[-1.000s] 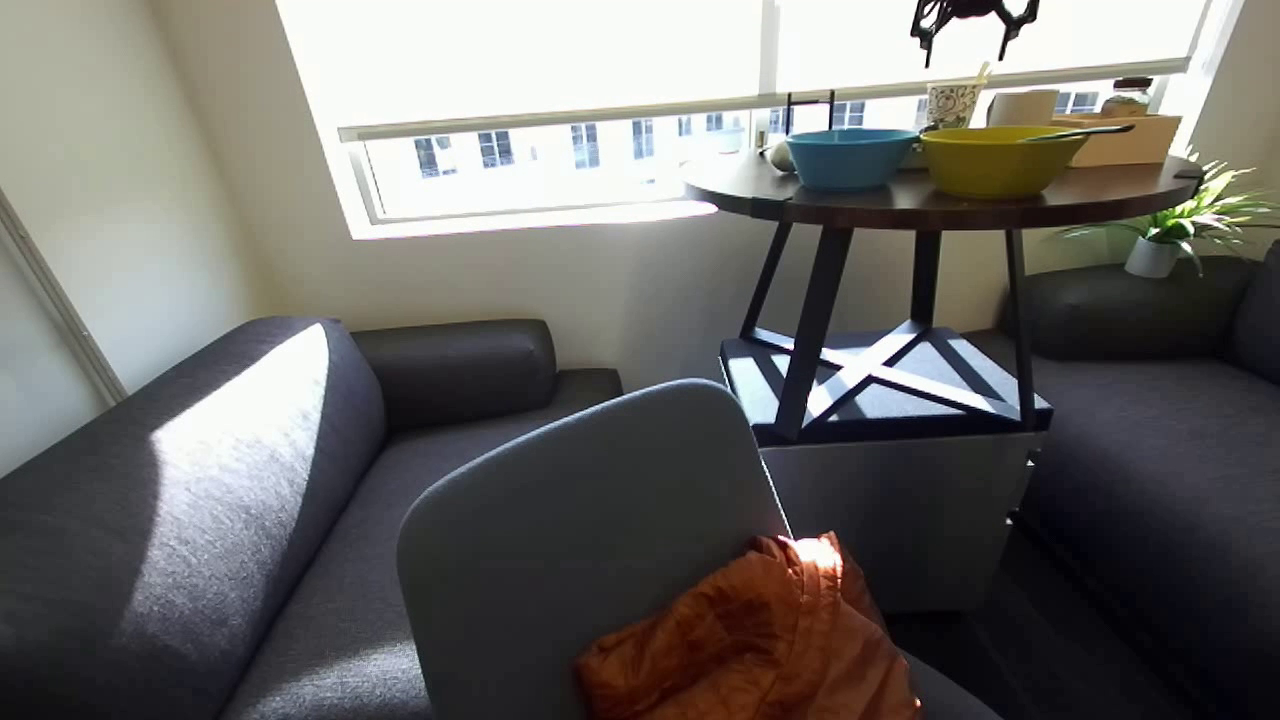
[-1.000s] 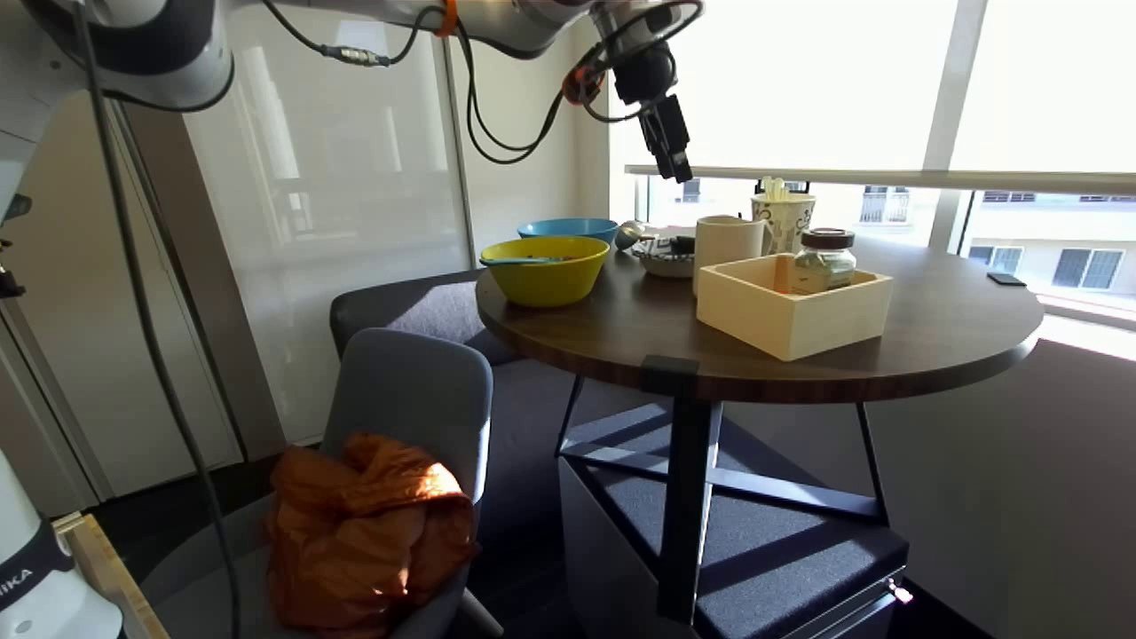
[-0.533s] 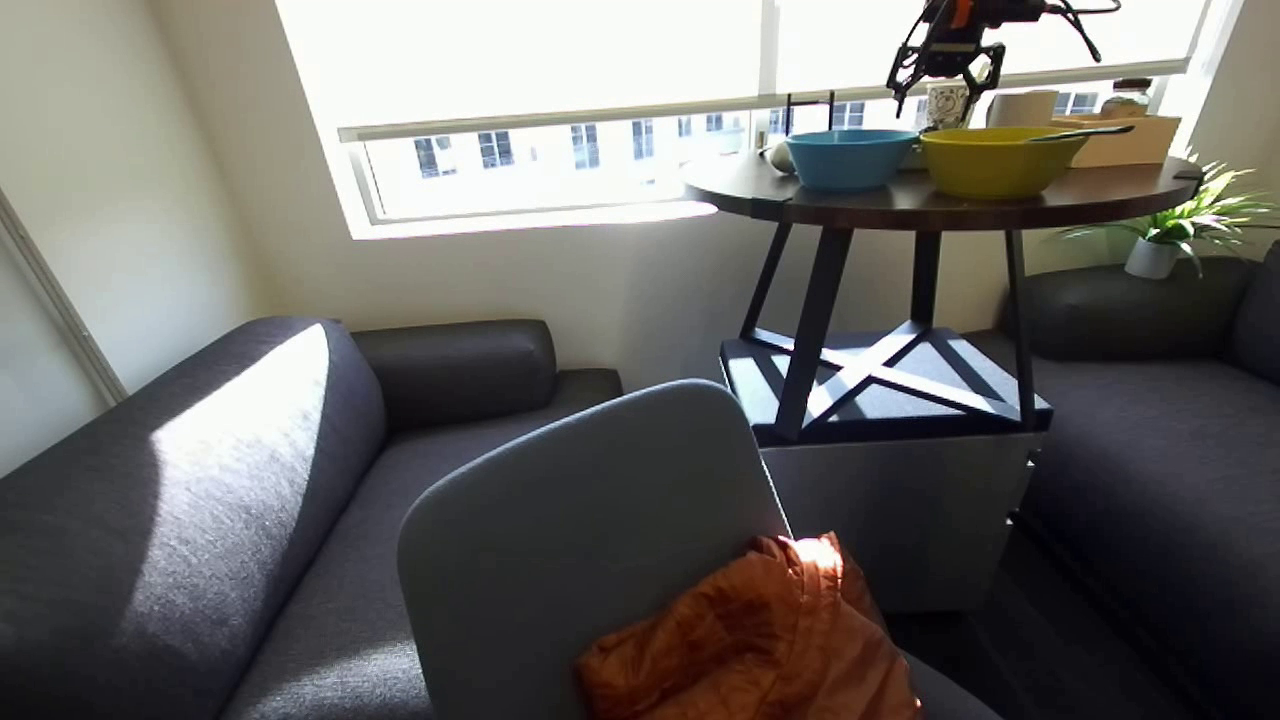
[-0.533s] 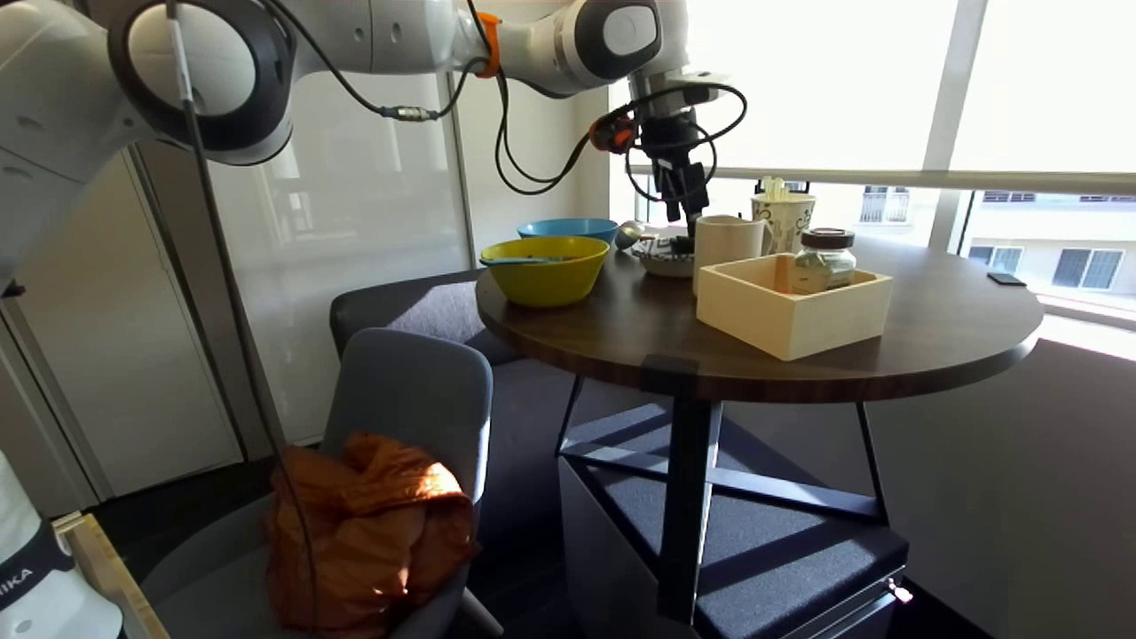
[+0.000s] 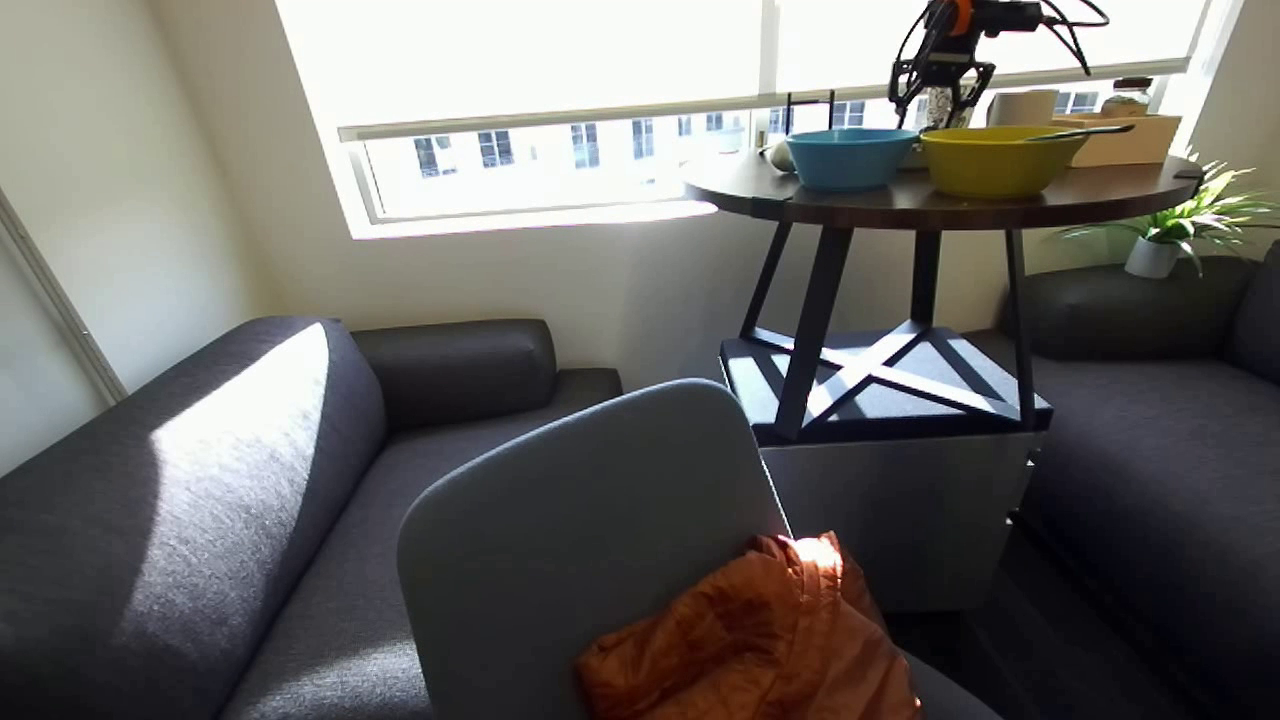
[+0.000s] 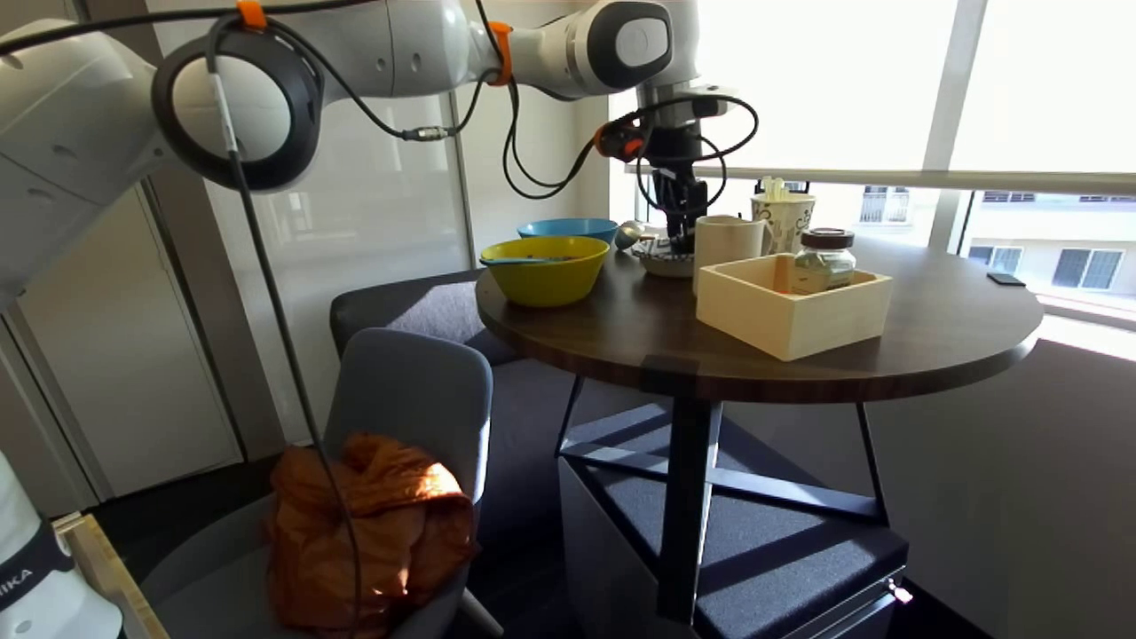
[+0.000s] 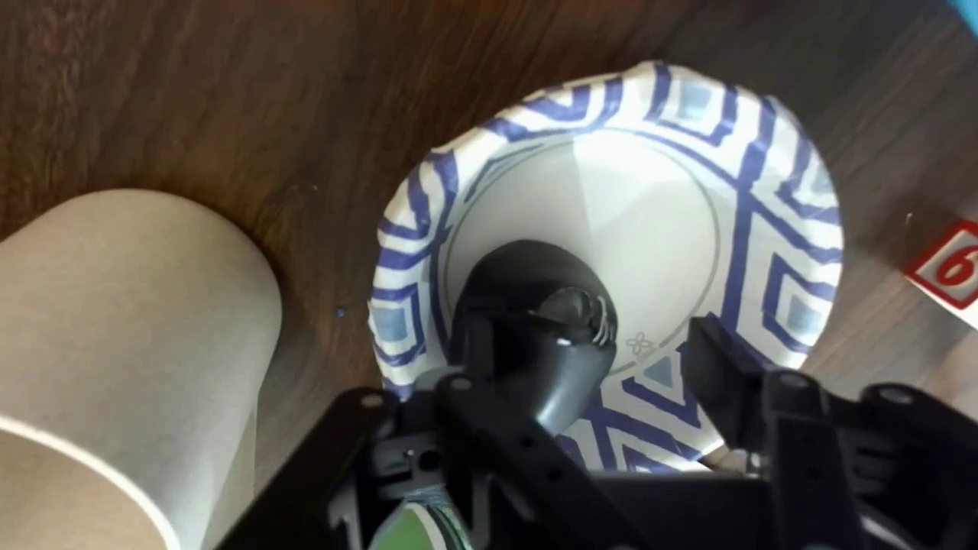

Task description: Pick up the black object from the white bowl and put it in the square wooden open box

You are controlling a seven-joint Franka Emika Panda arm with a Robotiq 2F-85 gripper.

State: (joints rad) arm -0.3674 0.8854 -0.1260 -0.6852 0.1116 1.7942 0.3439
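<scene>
The white bowl (image 7: 649, 221), with a blue-purple patterned rim, fills the middle of the wrist view. In an exterior view the bowl (image 6: 657, 261) stands behind the mug. A rounded glossy black object (image 7: 535, 275) lies in its near-left part. My gripper (image 7: 592, 340) is open and points down over the bowl. Its left finger overlaps the black object; its right finger is apart from it, over the patterned wall. In both exterior views the gripper (image 6: 682, 240) (image 5: 922, 115) is low at the bowl. The square wooden open box (image 6: 772, 311) (image 5: 1130, 148) holds a jar and something orange.
A white mug (image 6: 717, 238) (image 7: 153, 283) stands close beside the bowl. A patterned cup with sticks (image 6: 783, 222) is behind it. The yellow bowl (image 6: 550, 275) and blue bowl (image 6: 568, 227) stand at the table's other side. A tile marked 6 (image 7: 951, 267) lies near the bowl.
My gripper has come down from high above the table to the white bowl, with a smaller drop in the last half second. The bowls, mug and box have not moved.
</scene>
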